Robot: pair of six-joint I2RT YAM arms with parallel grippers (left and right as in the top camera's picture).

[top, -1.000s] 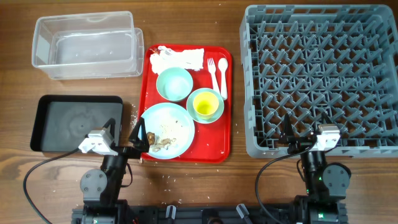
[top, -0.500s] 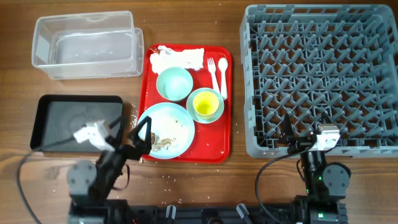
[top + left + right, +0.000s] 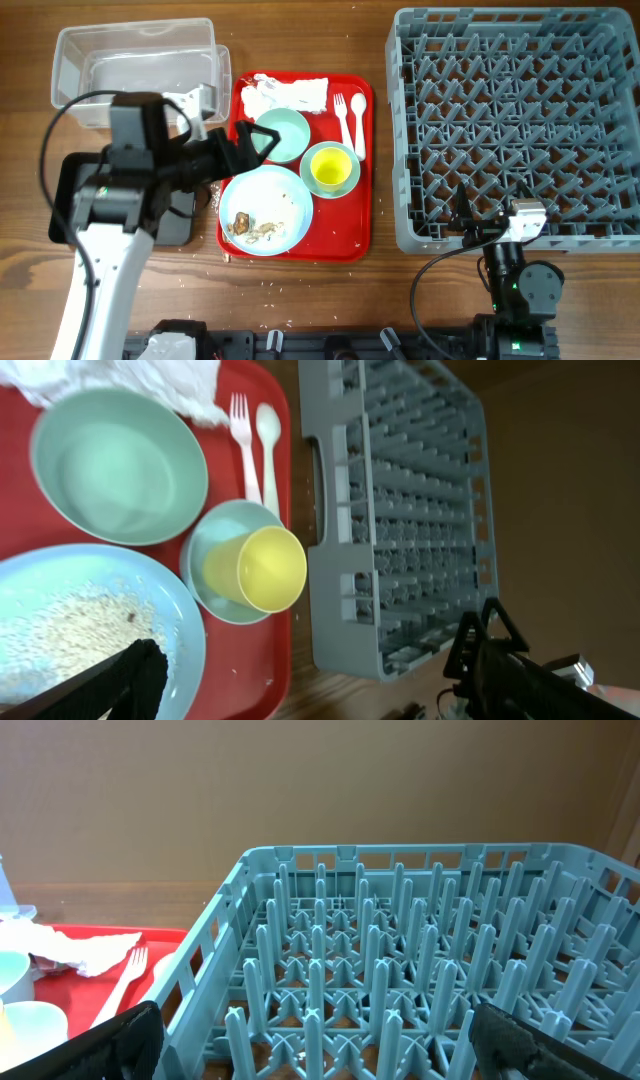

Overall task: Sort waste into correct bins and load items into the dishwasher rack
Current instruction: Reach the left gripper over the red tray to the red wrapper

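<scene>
Soiled plate (image 3: 282, 196), mint bowl (image 3: 290, 135), cup (image 3: 329, 170), fork (image 3: 341, 112), spoon (image 3: 358, 122) lie left of rack (image 3: 398, 150).

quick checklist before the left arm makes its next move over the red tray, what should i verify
1. Left gripper open and holding nothing: ok.
2. Left gripper lined up on one item: cannot tell; it hangs between the mint bowl and the plate.
3. Plate free of waste: not ok; brown scraps and crumbs lie on it.
4. Cup separate from its bowl: not ok; it sits inside the light blue bowl.
5. Dishwasher rack pegs free: ok.
6. Right gripper out of the way: ok; open at the rack's near edge.
</scene>
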